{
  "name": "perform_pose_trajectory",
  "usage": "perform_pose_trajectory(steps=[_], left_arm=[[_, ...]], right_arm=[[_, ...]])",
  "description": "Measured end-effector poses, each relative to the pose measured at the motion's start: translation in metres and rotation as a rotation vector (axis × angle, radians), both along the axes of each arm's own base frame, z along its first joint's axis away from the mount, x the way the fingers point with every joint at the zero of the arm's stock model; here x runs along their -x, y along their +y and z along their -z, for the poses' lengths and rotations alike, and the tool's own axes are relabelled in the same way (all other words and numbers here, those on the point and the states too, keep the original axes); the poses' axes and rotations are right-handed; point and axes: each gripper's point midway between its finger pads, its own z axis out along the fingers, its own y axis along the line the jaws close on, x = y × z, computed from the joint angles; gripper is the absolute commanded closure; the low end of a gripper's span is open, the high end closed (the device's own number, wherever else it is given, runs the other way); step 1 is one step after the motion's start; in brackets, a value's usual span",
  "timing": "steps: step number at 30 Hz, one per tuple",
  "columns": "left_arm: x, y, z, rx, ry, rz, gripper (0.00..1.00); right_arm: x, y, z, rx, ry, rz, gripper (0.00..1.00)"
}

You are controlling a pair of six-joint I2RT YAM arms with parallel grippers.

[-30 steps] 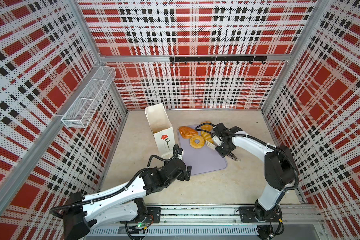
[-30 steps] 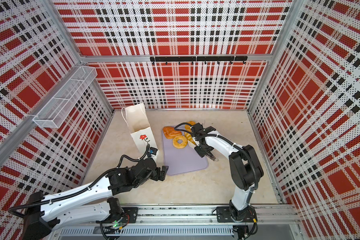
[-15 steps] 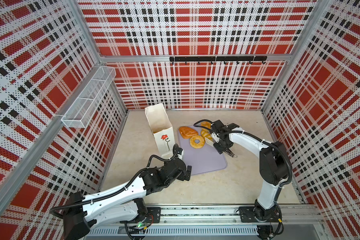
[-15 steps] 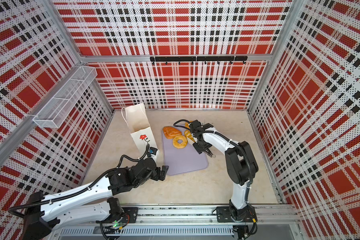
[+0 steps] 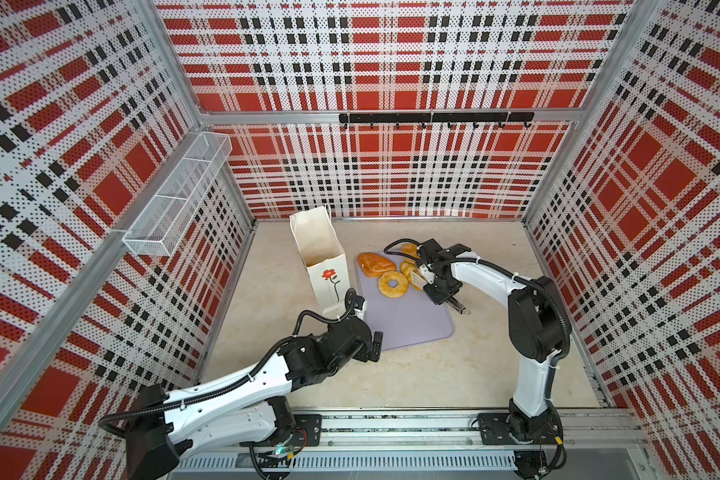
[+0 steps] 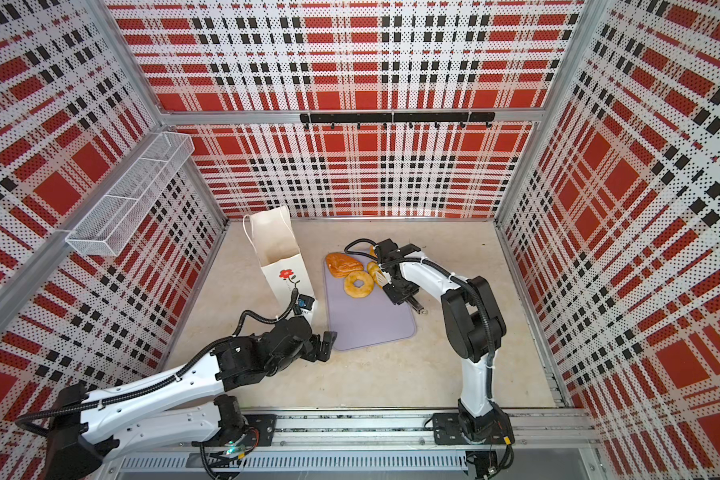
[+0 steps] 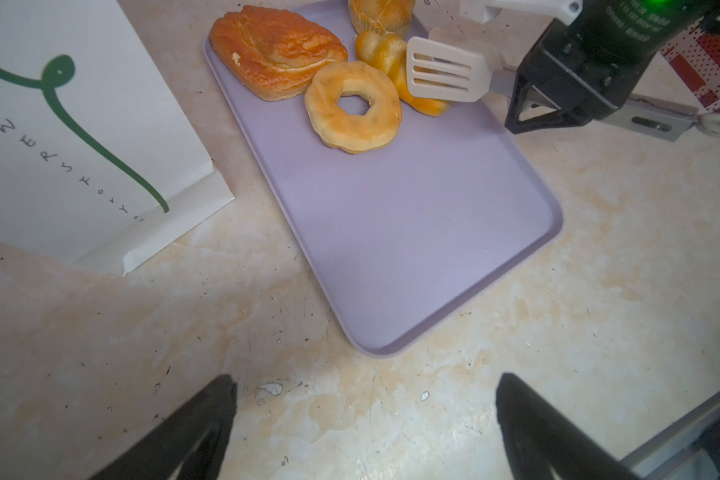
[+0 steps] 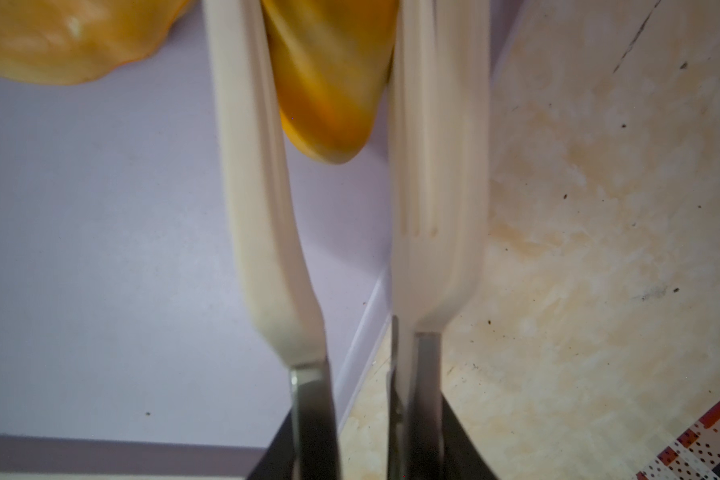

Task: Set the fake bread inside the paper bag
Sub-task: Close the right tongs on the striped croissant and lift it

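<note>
The white slotted plastic tongs (image 7: 445,75) clamped in our right jaws are still open around the golden twisted pastry (image 8: 329,83); let's pinch mid-body, left jaws apart.

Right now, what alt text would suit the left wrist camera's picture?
White tongs in the right end effector straddle a twisted roll on a lilac tray, next to a ring doughnut, a flaky pastry and a bun. A white paper bag stands beside the tray; the left end effector is open and empty.
</note>
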Motion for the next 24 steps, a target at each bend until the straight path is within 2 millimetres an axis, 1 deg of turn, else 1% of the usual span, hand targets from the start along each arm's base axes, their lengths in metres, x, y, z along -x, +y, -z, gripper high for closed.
perform_pose_trajectory(steps=[3,7,10,12,17,24], left_arm=[[0.0,0.0,0.0,0.002,0.0,0.0,0.01],[0.0,0.0,0.0,0.003,-0.001,0.0,0.01],[0.0,-0.001,-0.001,0.005,-0.002,0.0,0.01],[0.0,-0.001,-0.001,0.006,-0.002,0.0,0.01],[0.0,-0.001,0.001,0.001,0.001,0.001,0.01],[0.0,-0.002,0.003,-0.003,0.003,0.002,0.01]], right_arm=[[0.012,-0.006,0.004,0.018,0.02,-0.003,0.66],[0.03,-0.015,-0.002,0.025,0.03,0.003,0.64],[0.042,-0.017,-0.009,0.024,0.029,0.005,0.6],[0.047,-0.016,-0.014,0.018,0.021,0.004,0.54],[0.049,-0.015,-0.018,0.012,0.008,0.013,0.46],[0.047,-0.015,-0.015,0.022,0.009,0.013,0.44]])
